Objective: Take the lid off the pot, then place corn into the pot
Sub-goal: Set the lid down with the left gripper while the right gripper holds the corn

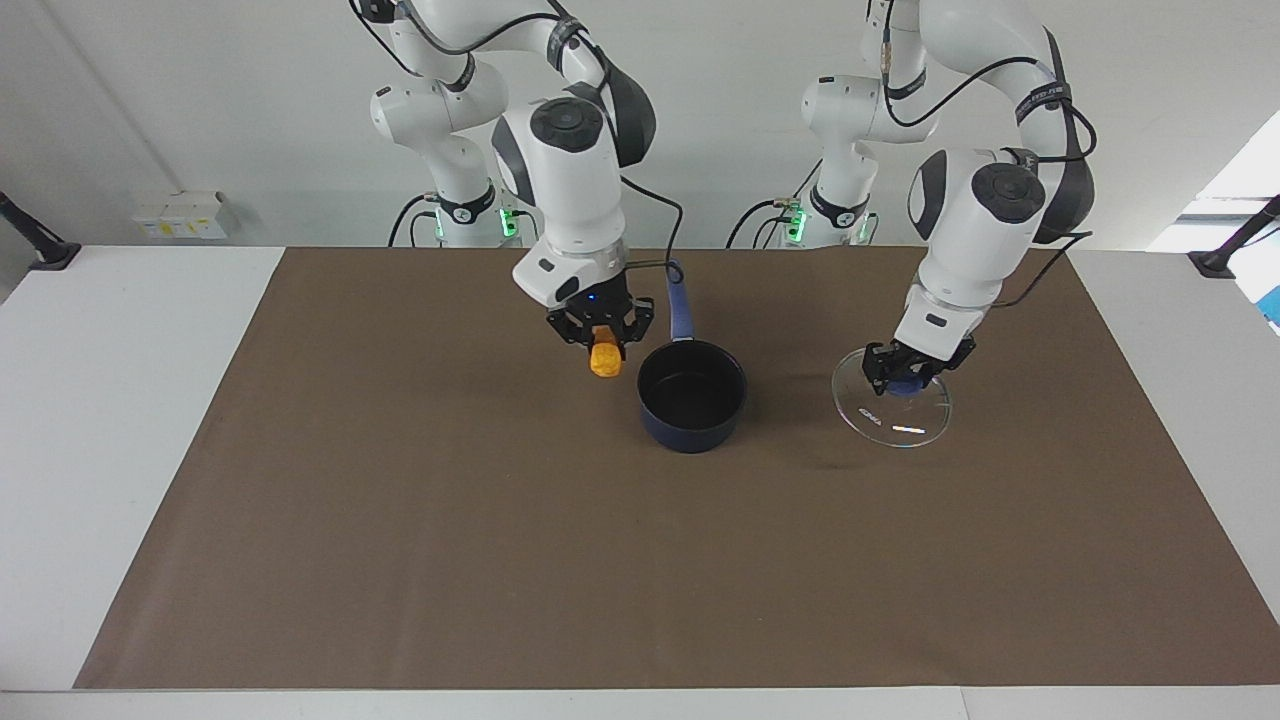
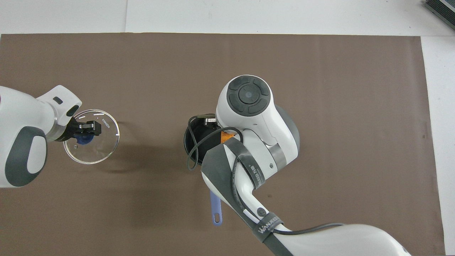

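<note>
One brown mat (image 1: 640, 560) covers our white counter (image 1: 120, 400) by a pale wall. Our right hand (image 1: 602, 340) grips the corn (image 1: 604, 361) in the air just beside the open pot (image 1: 692, 395). Our left hand (image 1: 908, 375) grips the lid (image 1: 893, 412), low over the mat.

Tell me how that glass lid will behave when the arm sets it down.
The glass lid, hanging tilted from the left pincer by its blue knob, looks rigid and probably breakable. Its round rim may wobble on the brown mat.
</note>
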`<act>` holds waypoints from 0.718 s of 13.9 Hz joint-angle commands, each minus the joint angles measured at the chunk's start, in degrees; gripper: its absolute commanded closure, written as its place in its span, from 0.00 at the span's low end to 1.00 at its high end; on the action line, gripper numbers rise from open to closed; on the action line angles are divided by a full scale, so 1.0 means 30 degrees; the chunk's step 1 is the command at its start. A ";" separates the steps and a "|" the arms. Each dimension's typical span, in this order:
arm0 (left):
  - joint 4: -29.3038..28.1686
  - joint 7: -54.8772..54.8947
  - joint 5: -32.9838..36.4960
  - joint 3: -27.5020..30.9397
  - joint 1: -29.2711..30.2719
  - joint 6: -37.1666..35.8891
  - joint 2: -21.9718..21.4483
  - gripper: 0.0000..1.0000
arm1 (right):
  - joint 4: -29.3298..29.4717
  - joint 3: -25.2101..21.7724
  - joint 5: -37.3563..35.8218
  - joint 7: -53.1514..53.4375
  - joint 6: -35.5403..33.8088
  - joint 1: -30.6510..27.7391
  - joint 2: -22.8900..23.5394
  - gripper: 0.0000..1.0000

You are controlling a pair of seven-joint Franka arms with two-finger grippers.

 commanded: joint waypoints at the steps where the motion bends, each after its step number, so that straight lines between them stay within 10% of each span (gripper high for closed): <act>1: -0.3433 0.1922 0.0171 -0.0247 0.1644 0.2169 -0.1850 1.00 | 0.1713 -0.0059 0.0050 0.0752 0.0979 0.0661 0.2025 1.00; 7: -0.7278 0.2485 0.0171 -0.0218 0.2617 0.4899 -0.2995 1.00 | 0.1130 -0.0059 -0.0038 0.0783 0.1248 0.1307 0.2351 1.00; 8: -0.7192 0.2485 0.0171 -0.0218 0.2617 0.4813 -0.2937 0.62 | 0.0779 -0.0059 -0.0038 0.0783 0.1248 0.1336 0.2206 1.00; 9: -0.7133 0.2514 0.0171 -0.0218 0.2646 0.4812 -0.2907 0.01 | 0.0370 -0.0059 -0.0038 0.0754 0.1219 0.1337 0.2059 1.00; 10: -0.7017 0.2485 0.0171 -0.0218 0.2647 0.4812 -0.2820 0.00 | -0.0069 -0.0059 -0.0038 0.0724 0.1306 0.1308 0.1855 1.00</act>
